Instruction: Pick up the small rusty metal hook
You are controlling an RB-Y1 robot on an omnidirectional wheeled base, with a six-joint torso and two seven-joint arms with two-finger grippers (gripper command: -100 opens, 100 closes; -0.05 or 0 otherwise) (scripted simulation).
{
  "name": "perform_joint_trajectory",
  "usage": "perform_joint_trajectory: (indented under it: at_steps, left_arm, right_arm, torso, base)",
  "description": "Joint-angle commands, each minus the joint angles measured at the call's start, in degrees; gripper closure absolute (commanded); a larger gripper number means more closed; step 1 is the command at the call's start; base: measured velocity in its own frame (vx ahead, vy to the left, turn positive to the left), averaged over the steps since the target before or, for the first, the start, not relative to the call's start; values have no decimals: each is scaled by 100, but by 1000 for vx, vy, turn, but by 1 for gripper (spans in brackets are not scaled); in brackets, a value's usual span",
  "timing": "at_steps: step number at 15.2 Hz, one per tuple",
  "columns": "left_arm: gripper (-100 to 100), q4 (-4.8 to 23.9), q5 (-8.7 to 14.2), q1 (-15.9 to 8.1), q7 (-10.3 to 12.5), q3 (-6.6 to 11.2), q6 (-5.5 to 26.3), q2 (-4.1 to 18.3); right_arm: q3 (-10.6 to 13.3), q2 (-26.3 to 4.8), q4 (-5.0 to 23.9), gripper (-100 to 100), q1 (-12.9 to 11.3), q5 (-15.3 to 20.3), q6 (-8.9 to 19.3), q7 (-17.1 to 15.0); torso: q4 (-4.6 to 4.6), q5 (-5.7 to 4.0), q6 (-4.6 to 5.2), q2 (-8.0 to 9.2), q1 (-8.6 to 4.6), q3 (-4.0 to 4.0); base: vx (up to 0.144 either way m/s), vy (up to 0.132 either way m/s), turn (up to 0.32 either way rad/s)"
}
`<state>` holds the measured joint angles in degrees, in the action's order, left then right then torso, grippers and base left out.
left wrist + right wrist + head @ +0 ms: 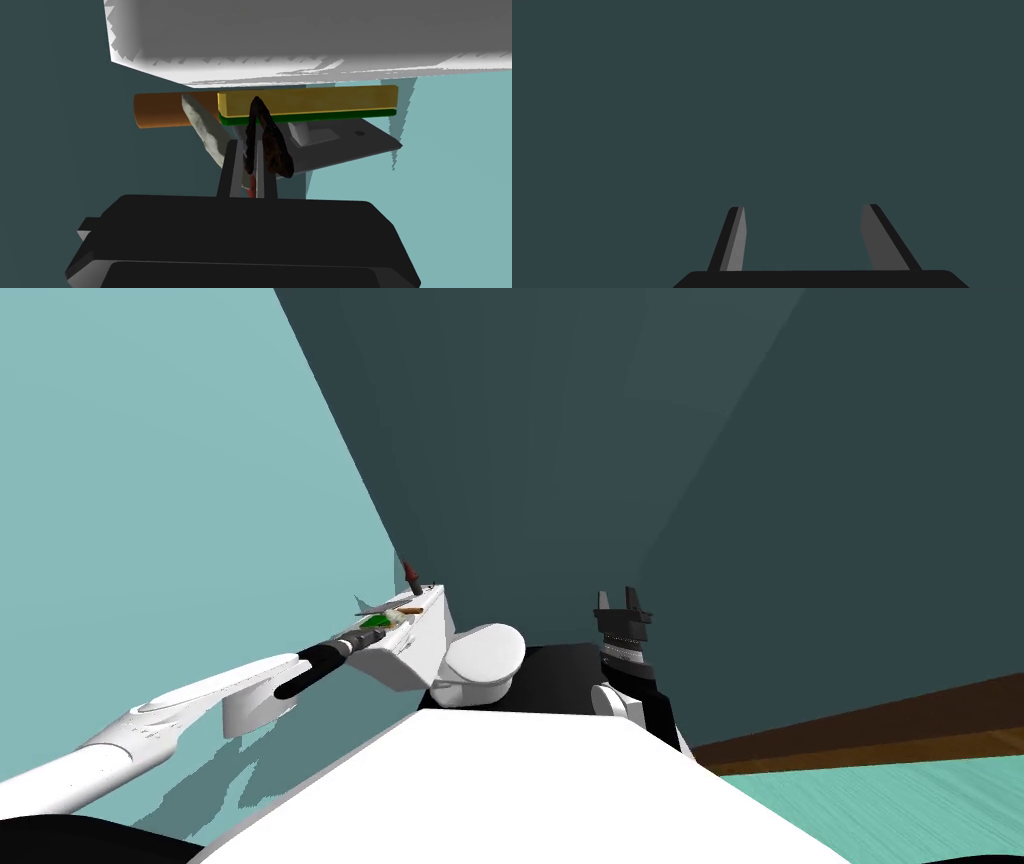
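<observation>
The small rusty hook [272,142] is dark brown and curved. My left gripper [246,145] is shut on it, one thin finger pressing each side of its shank. The hook's tip points toward a yellow block with a green underside [307,102]. In the head view my left gripper [385,633] is stretched out over the top of the white toilet tank [415,658], among the small things lying there. My right gripper [624,596] hangs to the right of the toilet, and the right wrist view shows this gripper [804,206] open and holding nothing.
Beside the hook lie a brown cylinder [160,110], a grey stone-like sliver [205,132] and a flat grey plate [350,142]. A dark red pointed thing [408,576] stands on the far end of the tank. The toilet bowl [485,656] sits between the arms, with walls close behind and to the left.
</observation>
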<state>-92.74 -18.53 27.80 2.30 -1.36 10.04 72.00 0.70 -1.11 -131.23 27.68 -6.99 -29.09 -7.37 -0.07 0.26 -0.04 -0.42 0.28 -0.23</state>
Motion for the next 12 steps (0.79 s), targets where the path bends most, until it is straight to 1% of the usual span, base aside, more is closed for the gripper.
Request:
perform_joint_trajectory:
  at_steps: [1,2,3,5,6,7,9,10,11,12]
  left_arm:
    - [100,-72,-17,212,-84,200,-220,-48]
    - [100,-115,-33,352,-140,333,-356,-81]
    - [100,-115,-33,352,-140,333,-356,-81]
    - [100,-201,-65,631,-252,597,-628,-147]
    - [100,-244,-81,771,-308,729,-764,-180]
    - [100,-244,-81,771,-308,729,-764,-180]
    - [100,-330,-113,1051,-420,994,-1035,-246]
    - [100,-330,-113,1051,-420,994,-1035,-246]
    - [100,-373,-129,1190,-476,1126,-1171,-279]
    - [100,-336,-109,1061,-416,1002,-1031,-242]
  right_arm:
    - [0,0,0,0,0,0,0,0]
    - [0,0,0,0,0,0,0,0]
    - [0,0,0,0,1,0,0,0]
    - [0,0,0,0,0,0,0,0]
    - [0,0,0,0,0,0,0,0]
    - [0,0,0,0,1,0,0,0]
    - [0,0,0,0,0,0,0,0]
    - [0,0,0,0,0,0,0,0]
    - [0,0,0,0,0,0,0,0]
    - [0,0,0,0,0,0,0,0]
  torso:
    - [0,0,0,0,0,0]
    - [-3,-2,3,-14,-7,-8]
    - [-6,-3,3,-23,-11,-14]
    - [-7,-3,15,-30,-12,-18]
    - [-7,-4,10,-32,-16,-19]
    - [-8,-6,6,-32,-22,-19]
    - [-7,-5,16,-30,-16,-18]
    - [-7,-5,14,-29,-15,-18]
    - [-6,-5,17,-26,-14,-17]
    - [-6,-5,13,-24,-10,-15]
  base:
    - [145,-64,256]
    - [155,-65,251]
    - [138,-62,151]
    - [134,-57,143]
    - [145,-84,266]
    - [128,-72,197]
    - [119,-55,149]
    - [105,-56,142]
    - [103,-45,160]
    - [65,-29,92]
